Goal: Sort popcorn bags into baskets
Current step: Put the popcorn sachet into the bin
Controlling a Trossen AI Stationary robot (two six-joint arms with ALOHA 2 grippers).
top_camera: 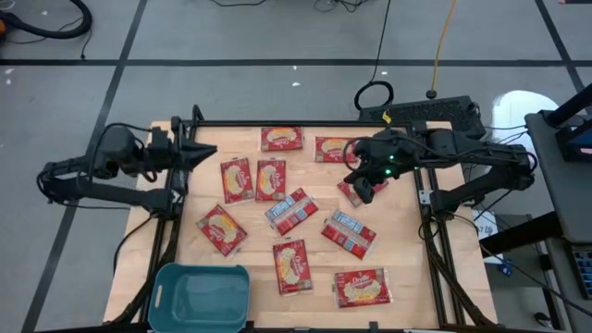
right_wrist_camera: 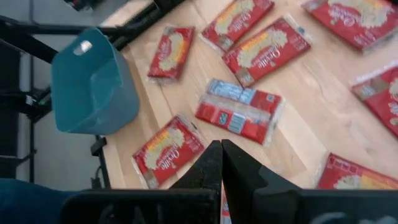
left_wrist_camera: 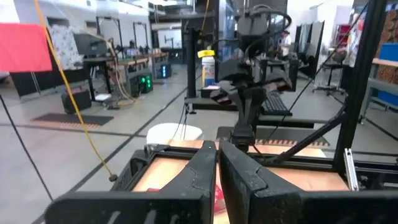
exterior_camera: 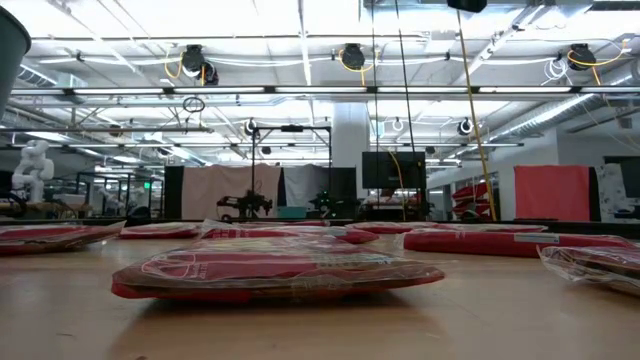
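Several red popcorn bags lie flat on the wooden table [top_camera: 407, 268], among them one at the far side [top_camera: 280, 139], one showing its blue-white side [top_camera: 291, 211] and one near the front [top_camera: 363, 288]. The teal basket [top_camera: 202, 296] stands at the near left corner, nothing showing in it. My left gripper [top_camera: 211, 155] is shut and points level over the far left edge, high above the bags. My right gripper [top_camera: 363, 192] is shut and slants down above a bag [top_camera: 349, 191] that it partly hides. In the right wrist view the basket [right_wrist_camera: 93, 84] lies at the upper left and the blue-white bag [right_wrist_camera: 239, 111] above the shut fingers [right_wrist_camera: 222, 158].
A black metal frame [top_camera: 435, 231] runs along the table's left, right and far edges. Bare wood shows between the bags and beside the basket. In the left wrist view the right arm [left_wrist_camera: 249, 81] stands opposite my left gripper [left_wrist_camera: 217, 168]. Cables and a keyboard [top_camera: 435, 113] lie beyond the far edge.
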